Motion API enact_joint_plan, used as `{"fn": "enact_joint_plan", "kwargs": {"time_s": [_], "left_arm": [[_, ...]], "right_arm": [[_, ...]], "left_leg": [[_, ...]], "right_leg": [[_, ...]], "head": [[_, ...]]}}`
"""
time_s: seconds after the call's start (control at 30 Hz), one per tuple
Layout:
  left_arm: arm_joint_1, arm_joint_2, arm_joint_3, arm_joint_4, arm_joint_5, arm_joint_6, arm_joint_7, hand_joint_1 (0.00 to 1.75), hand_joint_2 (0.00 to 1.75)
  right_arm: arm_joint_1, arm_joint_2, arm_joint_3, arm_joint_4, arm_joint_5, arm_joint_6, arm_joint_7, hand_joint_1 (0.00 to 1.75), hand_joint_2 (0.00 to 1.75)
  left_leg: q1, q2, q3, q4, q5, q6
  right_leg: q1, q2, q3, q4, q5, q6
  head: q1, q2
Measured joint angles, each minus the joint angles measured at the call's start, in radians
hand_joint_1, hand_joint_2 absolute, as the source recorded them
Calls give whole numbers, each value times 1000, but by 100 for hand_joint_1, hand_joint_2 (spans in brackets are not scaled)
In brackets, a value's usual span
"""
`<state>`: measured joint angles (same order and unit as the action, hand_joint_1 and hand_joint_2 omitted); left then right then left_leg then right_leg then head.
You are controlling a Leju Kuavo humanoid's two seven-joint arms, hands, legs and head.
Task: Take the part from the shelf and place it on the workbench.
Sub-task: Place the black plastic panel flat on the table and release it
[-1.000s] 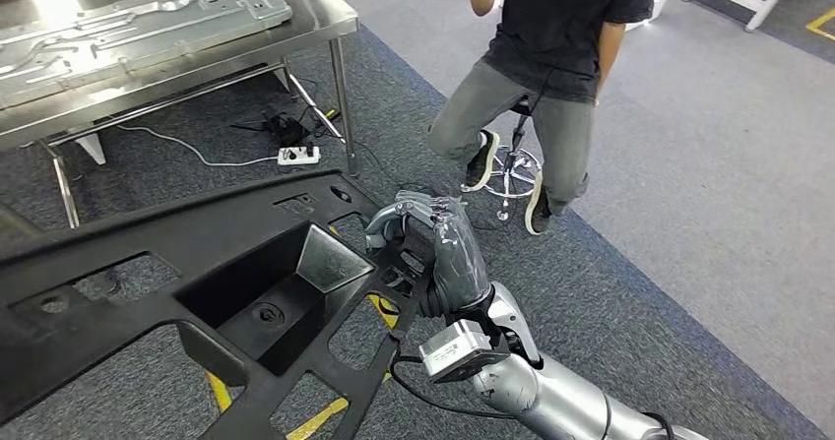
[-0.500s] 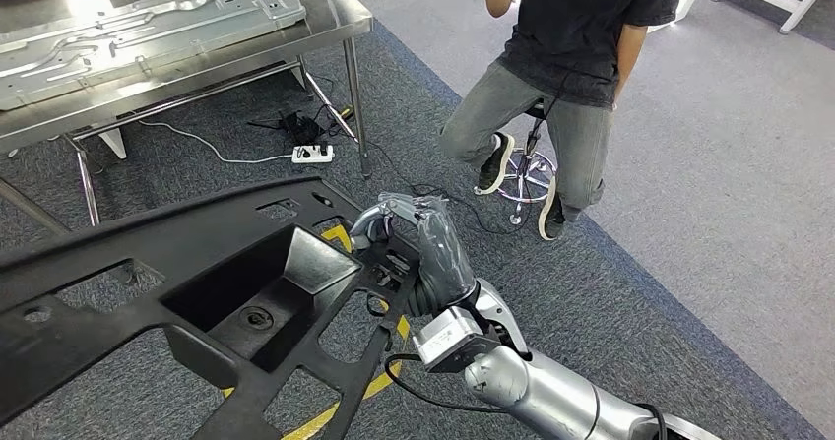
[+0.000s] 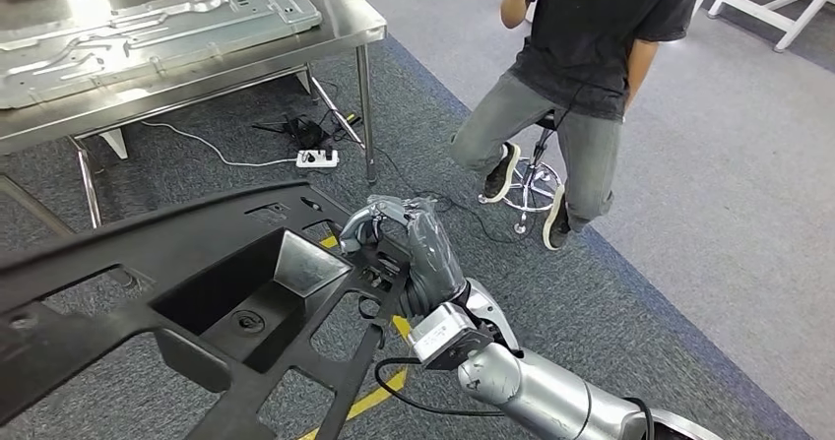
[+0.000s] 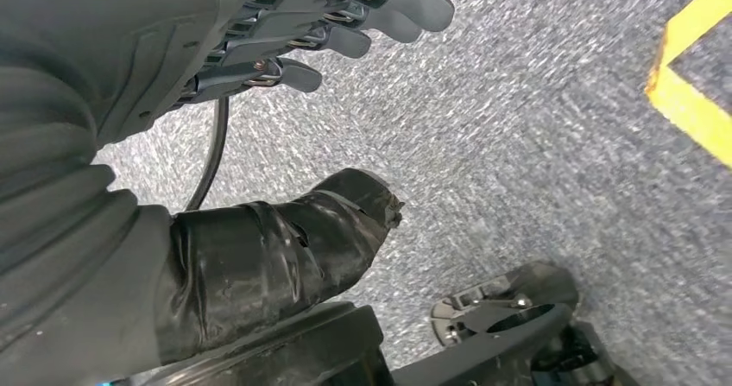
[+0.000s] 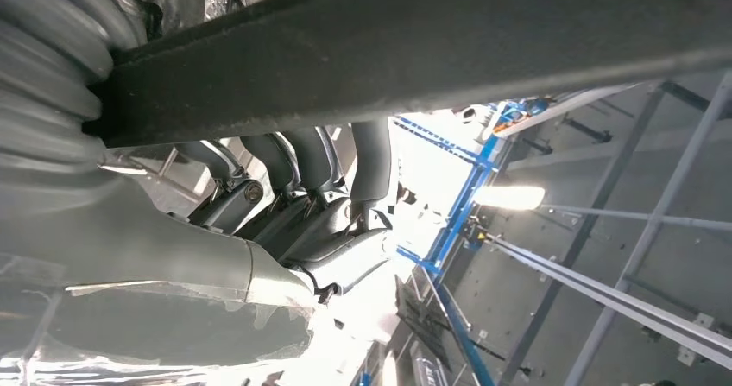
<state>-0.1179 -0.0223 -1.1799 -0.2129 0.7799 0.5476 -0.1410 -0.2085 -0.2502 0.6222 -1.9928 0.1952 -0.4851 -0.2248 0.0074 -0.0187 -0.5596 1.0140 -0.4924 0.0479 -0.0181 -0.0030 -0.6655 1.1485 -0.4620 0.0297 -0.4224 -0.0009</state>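
The right hand [image 3: 409,248] grips the large black plastic panel with cut-outs [image 3: 197,292] at its 3 o'clock edge, above carpet. The left hand [image 4: 285,49] hangs empty, fingers apart. The steel workbench [image 3: 340,29] stands at 11 o'clock.

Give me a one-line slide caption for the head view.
Right hand grips the edge of a large black plastic part above grey carpet, steel workbench ahead, person on a stool nearby.

Big black plastic panel [image 3: 197,292], kind of a dashboard-style frame with a deep square pocket in the middle and lots of cutouts. It's up off the carpet, tilted, right hand [image 3: 414,248] gripping its edge. Steel counter [image 3: 340,27] sits well beyond it.
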Motion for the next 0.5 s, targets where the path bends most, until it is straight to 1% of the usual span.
{"fn": "enact_joint_plan", "kwargs": {"time_s": [0.03, 0.07, 0.13, 0.17, 0.2, 0.23, 0.27, 0.33, 0.37, 0.4, 0.43, 0.47, 0.5], "left_arm": [[-1, 0, 0, 0, 0, 0, 0, 0, 175], [-1, -1, 0, 0, 0, -1, 0, 0, 175], [-1, -1, 0, 0, 1, -2, 0, 0, 175], [-1, -1, 0, 0, 1, -2, 0, 0, 175], [-1, -1, 0, 0, 1, -2, 0, 0, 175], [-1, -1, 0, 0, 1, -2, 0, 0, 175], [-2, -1, 0, 0, 1, -2, 0, 0, 175], [-2, -1, 0, 0, 1, -2, 0, 0, 175], [0, -1, 0, 0, 2, -2, 0, 0, 175], [2, -1, 0, 0, 2, -2, 1, 0, 175], [3, -1, 0, 0, 2, -2, 1, 0, 175], [4, -1, 0, 0, 1, -2, 2, 0, 175], [4, -1, 0, 0, 1, -3, 2, 0, 175]], "right_arm": [[-1, 0, 0, 0, -1, 1, 0, 175, 175], [-1, 0, 0, 1, -2, 2, -1, 175, 175], [-2, 0, 0, 1, -5, 6, -2, 175, 175], [-1, 0, 0, 1, -6, 9, -2, 175, 175], [-2, 0, 0, 1, -8, 11, -2, 175, 175], [-2, 0, 0, 1, -11, 13, -2, 175, 175], [-2, 0, 0, 1, -13, 14, -2, 175, 175], [-2, 0, 0, 2, -15, 16, -3, 175, 175], [-1, 0, 0, 2, -15, 16, -3, 175, 175], [-1, 0, 0, 3, -16, 16, -3, 175, 175], [-1, 0, 0, 3, -16, 16, -3, 175, 175], [-1, 0, 0, 4, -17, 16, -4, 175, 175], [-1, 0, 0, 4, -18, 16, -4, 175, 175]], "left_leg": [[-2, -3, 4, 2, -6, -4], [-3, -5, 5, 3, -10, -9], [-6, -7, 5, 1, -15, -19], [-5, -6, 6, 0, -19, -23], [-5, -4, 5, 8, -26, -28], [-4, -1, -5, 34, -41, -33], [-3, 1, -28, 81, -63, -38], [-1, 4, -104, 214, -110, -46], [0, 5, -139, 266, -118, -49], [1, 6, -158, 284, -106, -51], [2, 7, -158, 261, -74, -52], [2, 9, -140, 205, -27, -51], [3, 12, -114, 138, 13, -48]], "right_leg": [[2, 2, 26, -59, 21, -4], [4, 4, 43, -97, 30, -7], [6, 5, 55, -119, 20, -14], [4, 4, 57, -121, 20, -18], [2, 4, 63, -126, 18, -23], [-1, 2, 69, -131, 17, -28], [-2, 0, 76, -134, 15, -33], [0, -3, 84, -135, 7, -41], [1, -4, 89, -135, 3, -42], [1, -4, 95, -135, -2, -42], [1, -3, 103, -135, -8, -40], [0, -3, 112, -135, -15, -38], [0, -3, 121, -135, -22, -35]], "head": [[-2, 0], [-4, 0], [-10, 0], [-12, 0], [-14, 0], [-18, 0], [-21, 0], [-28, 0], [-29, -1], [-32, -1], [-34, -1], [-37, -1], [-39, -1]]}}
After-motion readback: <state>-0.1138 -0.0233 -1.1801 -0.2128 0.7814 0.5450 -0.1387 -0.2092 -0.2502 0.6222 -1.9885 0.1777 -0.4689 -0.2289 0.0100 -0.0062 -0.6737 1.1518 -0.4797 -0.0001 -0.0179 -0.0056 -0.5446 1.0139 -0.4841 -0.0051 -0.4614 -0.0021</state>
